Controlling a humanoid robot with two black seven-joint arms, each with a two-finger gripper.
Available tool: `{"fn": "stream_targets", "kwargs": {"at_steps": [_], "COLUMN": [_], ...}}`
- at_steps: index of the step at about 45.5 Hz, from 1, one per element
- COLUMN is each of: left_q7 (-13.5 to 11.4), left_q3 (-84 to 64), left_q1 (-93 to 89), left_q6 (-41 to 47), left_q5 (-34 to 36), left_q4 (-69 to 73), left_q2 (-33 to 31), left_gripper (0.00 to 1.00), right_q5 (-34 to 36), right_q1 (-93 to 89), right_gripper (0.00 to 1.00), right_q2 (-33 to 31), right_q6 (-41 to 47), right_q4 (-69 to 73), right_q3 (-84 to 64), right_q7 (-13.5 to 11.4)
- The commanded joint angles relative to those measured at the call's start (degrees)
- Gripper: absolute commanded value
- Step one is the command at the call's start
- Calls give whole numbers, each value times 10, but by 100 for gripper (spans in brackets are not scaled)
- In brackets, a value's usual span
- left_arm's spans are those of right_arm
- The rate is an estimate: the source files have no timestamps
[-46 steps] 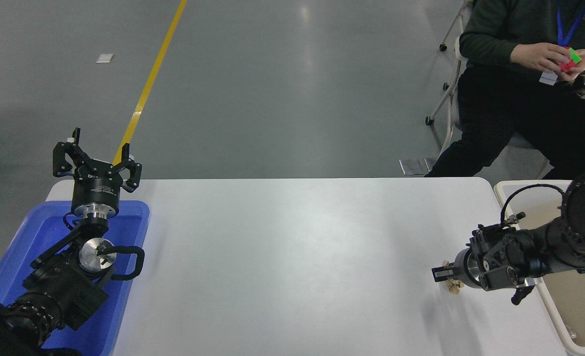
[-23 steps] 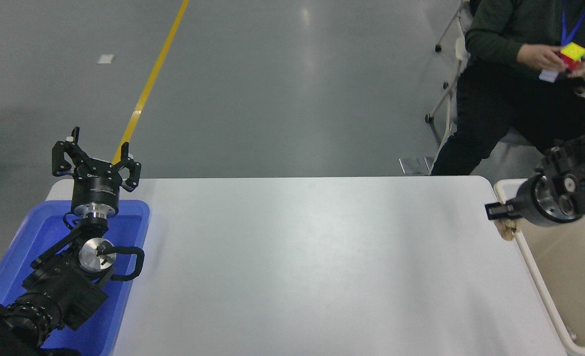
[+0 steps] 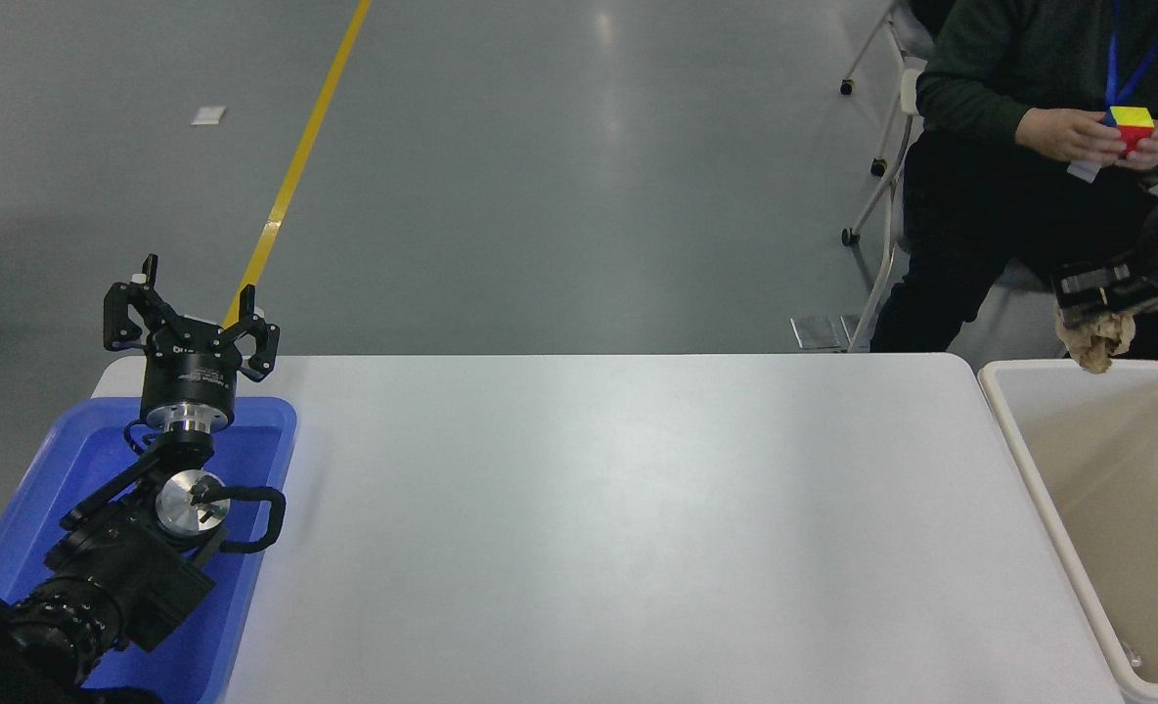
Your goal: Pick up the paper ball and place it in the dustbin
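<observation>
My right gripper (image 3: 1095, 298) comes in from the right edge, high up, shut on the tan crumpled paper ball (image 3: 1093, 339). The ball hangs just above the far rim of the beige dustbin (image 3: 1037, 467), which stands off the table's right end. Most of the right arm is out of view. My left gripper (image 3: 186, 318) is parked at the left above the blue tray's far edge, open and empty.
A bright blue tray (image 3: 61, 464) sits at the table's left end under the left arm. A person (image 3: 1009, 186) sits on a chair beyond the far right corner, holding a coloured cube (image 3: 1131, 125) in both hands. The white table (image 3: 618, 528) lies between tray and dustbin.
My right gripper has lifted the paper ball off the table's right side and carried it up and right, to above the dustbin's far rim. The left arm has not moved.
</observation>
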Motion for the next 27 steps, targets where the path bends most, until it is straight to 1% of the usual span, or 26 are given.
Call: {"fn": "stream_targets", "kwargs": {"at_steps": [1,6,12,20,24,27], "left_q7": [0,0,0,0,0,0], "left_q3": [1,0,1,1,1,0], "left_q1": [0,0,0,1,0,0], "left_q6": [0,0,0,0,0,0], "left_q5": [0,0,0,0,0,0], "left_q4": [0,0,0,0,0,0], "left_q2": [0,0,0,0,0,0], "left_gripper": [99,99,99,99,99,99], "right_q5": [-2,-1,12,66,88,112], "right_q1": [-23,-100,-234,-460,-579,-669], "right_gripper": [0,0,0,0,0,0], "right_q2": [-46,-71,-104,-158,-169,-159], "right_q6": [-19,-122,-245,-360,-399,-407], "right_q4": [-41,-83,-173,-321,-423,-505], "right_q3": [6,7,30,187,283,368], "right_q7": [-4,-4,-4,-4,-4,-4]}}
